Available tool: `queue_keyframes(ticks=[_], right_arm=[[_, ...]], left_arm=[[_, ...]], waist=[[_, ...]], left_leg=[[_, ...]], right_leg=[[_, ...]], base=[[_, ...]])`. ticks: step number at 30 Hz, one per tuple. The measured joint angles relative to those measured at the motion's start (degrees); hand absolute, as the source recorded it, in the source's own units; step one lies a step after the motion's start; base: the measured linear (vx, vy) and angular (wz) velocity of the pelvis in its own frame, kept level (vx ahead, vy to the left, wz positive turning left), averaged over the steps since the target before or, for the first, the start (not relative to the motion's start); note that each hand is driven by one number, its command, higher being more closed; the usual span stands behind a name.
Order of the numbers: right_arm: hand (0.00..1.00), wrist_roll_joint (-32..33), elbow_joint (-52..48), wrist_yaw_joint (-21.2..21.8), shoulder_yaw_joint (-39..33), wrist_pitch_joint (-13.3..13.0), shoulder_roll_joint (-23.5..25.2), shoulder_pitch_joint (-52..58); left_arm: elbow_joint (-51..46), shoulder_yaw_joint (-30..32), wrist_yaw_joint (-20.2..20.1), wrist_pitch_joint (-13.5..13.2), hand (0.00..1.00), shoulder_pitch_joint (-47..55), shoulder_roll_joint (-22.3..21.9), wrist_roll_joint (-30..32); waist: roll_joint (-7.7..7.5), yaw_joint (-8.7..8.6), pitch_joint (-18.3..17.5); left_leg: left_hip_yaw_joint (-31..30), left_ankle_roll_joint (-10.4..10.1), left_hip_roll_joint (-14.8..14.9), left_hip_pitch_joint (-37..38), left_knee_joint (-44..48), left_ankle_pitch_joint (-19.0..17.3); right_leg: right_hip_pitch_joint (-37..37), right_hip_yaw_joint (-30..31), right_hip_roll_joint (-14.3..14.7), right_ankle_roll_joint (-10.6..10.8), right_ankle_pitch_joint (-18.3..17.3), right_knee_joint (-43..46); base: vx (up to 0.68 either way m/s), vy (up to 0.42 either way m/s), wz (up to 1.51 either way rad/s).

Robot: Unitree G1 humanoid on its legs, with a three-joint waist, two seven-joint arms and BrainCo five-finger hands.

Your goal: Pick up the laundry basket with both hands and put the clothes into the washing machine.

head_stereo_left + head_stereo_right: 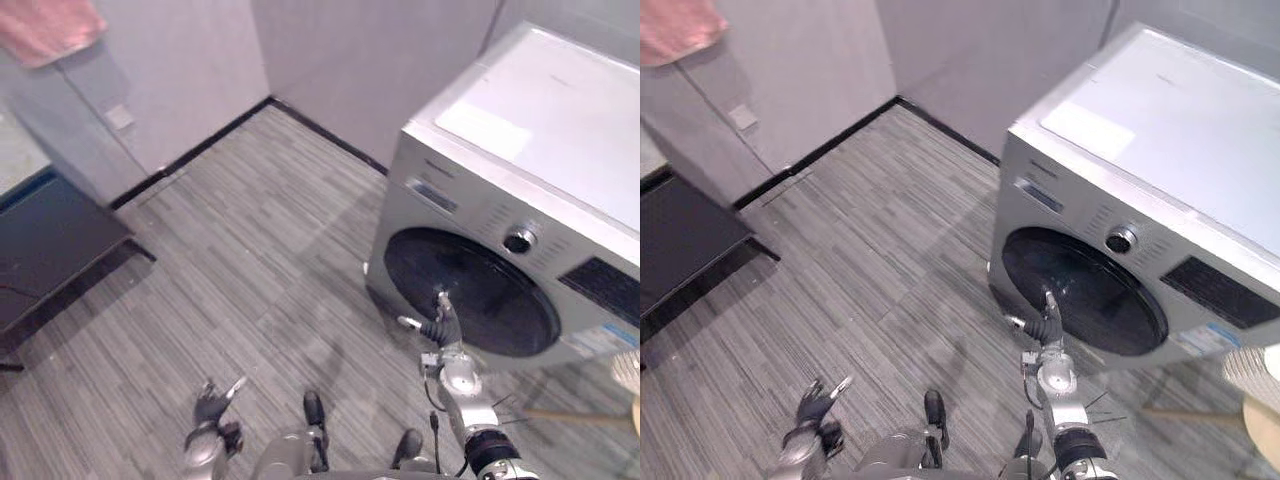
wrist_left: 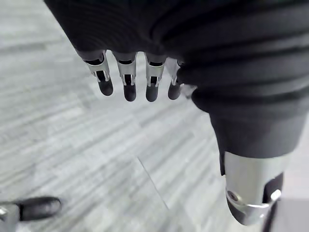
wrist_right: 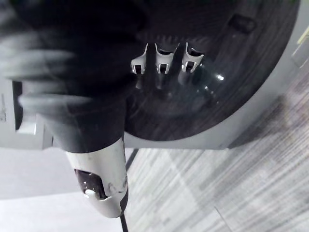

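1. The washing machine stands on the right by the far wall. It has a silver-grey body, a white top, a closed round dark door and a knob above the door.
2. The right hand is at the door's left edge, fingers straight toward the glass, holding nothing; I cannot tell if they touch.
3. The left hand hangs at near left over the grey floor, fingers loosely spread, empty.

floor — grey planks | walls — pale grey | dark bench left
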Motion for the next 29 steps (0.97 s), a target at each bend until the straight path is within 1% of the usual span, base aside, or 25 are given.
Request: queue_keyframes(ticks=[1, 2, 3, 4, 5, 6, 8, 9, 10, 12, 13, 14, 15, 16, 17, 18, 19, 20, 22, 23, 24, 25, 27, 28, 29], right_arm=[[0.00, -0.9, 4.5, 0.3, 0.2, 1.2, 0.3, 0.4], [0.00, -1.4, 7.2, 0.5, 0.2, 2.6, 0.6, 1.6], [0.00, -1.8, 7.3, 0.7, 0.2, 3.5, 0.6, 2.4], [0.00, -2.0, 7.3, 0.9, 0.2, 3.7, 0.6, 2.7], [0.00, -2.6, 7.3, 1.2, 0.2, 3.6, 0.5, 2.6], [0.00, -2.6, 7.2, 1.2, 0.2, 3.5, 0.4, 2.4], [0.00, -2.6, 6.0, 1.2, 0.2, 3.3, -0.4, 1.6], [0.00, -2.6, 4.1, 1.1, 0.2, 3.2, -1.0, 1.6], [0.00, -2.6, 3.4, 1.1, 0.2, 3.2, -1.2, 1.6], [0.00, -2.7, 2.4, 1.2, 0.2, 3.3, -2.0, 1.8], [0.00, -2.7, 2.4, 1.2, 0.2, 3.3, -2.0, 2.0], [0.00, -2.8, 2.3, 1.3, 0.2, 3.3, -2.0, 2.3], [0.00, -2.8, 2.3, 1.3, 0.2, 3.3, -2.0, 3.0], [0.00, -2.8, 2.3, 1.4, 0.2, 3.3, -1.8, 3.5], [0.00, -2.8, 2.2, 1.6, 0.2, 3.4, -1.8, 4.6], [0.00, -2.8, 2.0, 1.9, 0.3, 3.4, -1.9, 4.7], [0.00, -2.8, 1.6, 2.2, 0.6, 3.4, -1.8, 4.6], [0.00, -2.8, -0.1, 2.5, 1.9, 3.5, -1.4, 4.7], [0.00, -2.8, -1.7, 2.5, 2.6, 3.4, -0.4, 4.6], [0.00, -2.8, -2.0, 2.4, 2.4, 3.3, -0.3, 4.4], [0.00, -2.8, -2.0, 2.4, 2.3, 3.3, -0.3, 4.3], [0.00, -2.9, -1.8, 2.4, 1.4, 3.3, -1.2, 3.9], [0.00, -3.0, -1.4, 2.3, 0.4, 3.4, -1.4, 3.1], [0.00, -3.2, -0.6, 2.3, -0.2, 3.3, -1.7, 3.0], [0.00, -3.2, 0.4, 2.3, -0.6, 3.4, -2.2, 2.7]], left_arm=[[0.2, 0.4, 0.3, 0.2, 0.00, 1.4, 0.3, 0.8], [1.1, 0.2, 0.3, 0.5, 0.00, 2.4, 0.2, 0.8], [1.1, -0.2, 0.3, 0.7, 0.00, 2.8, 0.0, 0.8], [1.0, -0.3, 0.2, 0.7, 0.00, 2.8, 0.1, 0.8], [0.4, -0.4, 0.3, 0.8, 0.00, 1.9, 0.6, 0.8], [0.1, -0.4, 0.3, 0.8, 0.00, 1.5, 0.6, 0.8], [-1.5, -0.5, 0.3, 0.2, 0.00, -0.1, 0.5, 0.6], [-1.8, -1.8, 0.3, 0.1, 0.00, -1.3, 0.4, 0.2], [-1.9, -2.2, 0.3, 0.0, 0.00, -1.9, 0.3, 0.2], [-2.6, -2.6, 0.5, -0.7, 0.00, -4.1, -0.2, 0.1], [-3.0, -2.6, 0.5, -0.9, 0.00, -4.1, -0.3, 0.0], [-4.0, -2.7, 0.6, -1.5, 0.00, -4.2, -0.5, 0.0], [-4.5, -3.0, 0.6, -1.8, 0.00, -3.8, -0.7, 0.0], [-5.1, -3.2, 0.5, -1.8, 0.00, -3.3, -0.7, 0.0], [-5.8, -3.4, 0.5, -2.2, 0.00, -2.4, -0.9, 0.0], [-6.5, -3.5, 0.5, -2.2, 0.00, -1.5, -2.1, 0.1], [-7.0, -3.3, 0.4, -2.2, 0.00, -0.7, -2.5, 0.0], [-8.0, -2.0, 0.4, -2.1, 0.00, 1.4, -3.7, 0.0], [-8.0, -2.1, 0.1, -1.6, 0.00, 2.2, -4.2, -0.2], [-8.0, -2.7, -0.5, -1.6, 0.00, 1.5, -4.3, -0.5], [-8.1, -2.8, -0.9, -1.7, 0.00, 0.8, -4.6, -0.5], [-8.0, -3.6, -1.0, -1.7, 0.00, -0.4, -5.1, -0.5], [-7.9, -4.2, -1.1, -1.7, 0.00, -1.2, -5.1, -0.4], [-7.8, -4.2, -1.2, -1.7, 0.00, -1.4, -5.1, -0.3], [-7.3, -4.2, -1.4, -1.7, 0.00, -1.7, -5.0, -0.2]], waist=[[-0.76, 0.00, 0.4], [-0.94, -0.03, 0.6], [-0.73, -0.42, 0.6], [-0.68, -0.61, 0.6], [0.07, -1.34, 1.5], [-0.09, -1.62, 1.7], [-1.00, -1.76, 2.2], [-1.02, -1.95, 2.3], [-0.90, -2.02, 2.4], [-0.16, -2.98, 3.5], [-0.15, -3.25, 3.7], [-0.62, -3.39, 3.9], [-1.10, -3.42, 3.8], [-1.28, -3.41, 3.6], [-0.52, -3.61, 3.7], [1.15, -2.97, 3.6], [1.68, -2.54, 3.7], [2.16, -1.34, 3.7], [0.92, -0.23, 4.2], [-0.42, -0.42, 4.3], [-0.84, -0.36, 4.3], [-0.75, -0.43, 4.2], [-0.78, -0.49, 4.3], [-0.77, -0.47, 4.3], [-0.14, -0.46, 4.2]], left_leg=[[-0.5, 0.4, -0.3, -0.3, 3.7, -3.0], [-2.5, 1.5, -1.1, -1.0, 7.2, -5.6], [-4.1, 2.1, -1.3, -0.7, 8.8, -6.9], [-5.2, 2.4, -1.4, -0.2, 9.4, -7.3], [-9.3, 3.0, -1.4, 0.6, 10.4, -8.2], [-10.8, 3.2, -1.4, 0.8, 10.4, -8.4], [-15.3, 3.3, -2.3, 2.7, 9.8, -8.8], [-18.0, 3.0, -3.3, 3.8, 9.4, -9.1], [-19.4, 2.8, -3.8, 4.1, 9.4, -9.2], [-25.0, 1.7, -5.1, 6.7, 9.7, -10.4], [-26.4, 1.3, -5.5, 7.3, 9.9, -10.7], [-29.0, 0.5, -6.2, 8.4, 10.6, -12.0], [-30.9, -1.0, -6.2, 9.3, 11.9, -13.9], [-31.2, -1.7, -6.1, 9.6, 12.4, -14.6], [-31.4, -4.2, -4.8, 9.6, 15.5, -16.1], [-28.6, -5.2, -2.2, 5.8, 22.8, -15.5], [-26.6, -5.8, -0.7, 4.3, 26.5, -15.2], [-20.8, -7.9, 3.8, 1.1, 35.4, -12.7], [-14.7, -7.6, 8.6, -0.8, 41.8, -12.7], [-12.0, -7.4, 10.2, -1.4, 40.9, -12.9], [-10.8, -7.4, 10.8, -2.0, 38.6, -12.9], [-9.6, -7.4, 11.3, -2.0, 31.6, -12.9], [-9.5, -7.9, 10.7, -2.2, 24.5, -12.6], [-9.7, -9.3, 9.7, -1.8, 17.3, -11.1], [-9.7, -9.6, 9.1, -0.1, 8.6, -4.7]], right_leg=[[-0.4, -0.1, -3.0, 0.0, -3.2, 7.0], [-2.9, 1.5, -6.4, -2.6, -5.2, 18.2], [-6.3, 5.3, -8.0, -5.5, -3.6, 27.3], [-8.4, 8.1, -8.4, -7.2, -2.0, 32.2], [-13.2, 14.0, -6.7, -5.4, -4.2, 41.5], [-14.0, 14.6, -5.4, -5.2, -6.2, 42.4], [-16.9, 15.5, -1.1, -5.9, -9.6, 39.0], [-19.3, 16.9, 1.5, -5.9, -9.7, 34.0], [-20.3, 17.7, 2.3, -5.5, -9.5, 31.9], [-22.1, 22.8, 5.8, -3.5, -7.0, 20.1], [-22.4, 23.7, 5.9, -3.8, -6.4, 18.7], [-23.3, 25.4, 5.9, -4.7, -5.2, 18.0], [-23.1, 25.4, 5.6, -6.6, -3.8, 18.4], [-22.7, 24.6, 5.6, -7.1, -2.7, 18.4], [-21.6, 22.9, 5.6, -8.1, -0.3, 20.0], [-20.0, 20.2, 7.5, -9.5, -2.0, 19.2], [-19.0, 19.5, 8.7, -10.0, -2.3, 18.2], [-16.2, 19.0, 11.8, -11.6, -2.9, 16.0], [-11.4, 18.6, 13.5, -13.3, -3.8, 13.7], [-8.4, 17.8, 13.4, -13.5, -3.8, 11.5], [-6.9, 17.5, 13.4, -13.5, -3.7, 10.0], [-4.9, 16.7, 13.3, -13.5, -3.7, 8.0], [-4.0, 16.2, 12.9, -13.5, -3.7, 7.0], [-3.6, 16.1, 12.7, -13.4, -3.7, 6.7], [-2.7, 16.1, 13.0, -12.6, -3.6, 5.8]], base=[[0.25, 0.118, 0.55], [0.22, 0.138, 0.75], [0.14, 0.104, 0.66], [0.26, 0.134, 0.98], [0.24, 0.061, 0.93], [0.35, 0.065, 1.20], [0.29, 0.006, 1.17], [0.27, -0.010, 1.10], [0.29, -0.041, 1.28], [0.33, -0.102, 1.47], [0.39, -0.195, 1.52], [0.40, -0.275, 1.49], [0.41, -0.308, 1.44], [0.44, -0.348, 1.42], [0.54, -0.417, 1.10], [0.46, -0.346, 0.86], [0.52, -0.403, 0.15], [0.35, -0.250, -0.26], [0.41, -0.277, -0.17], [0.37, -0.245, 0.17], [0.46, -0.269, 0.34], [0.29, -0.122, 0.24], [0.21, -0.041, 0.16], [0.24, 0.050, 0.01], [0.20, 0.051, -0.03]])
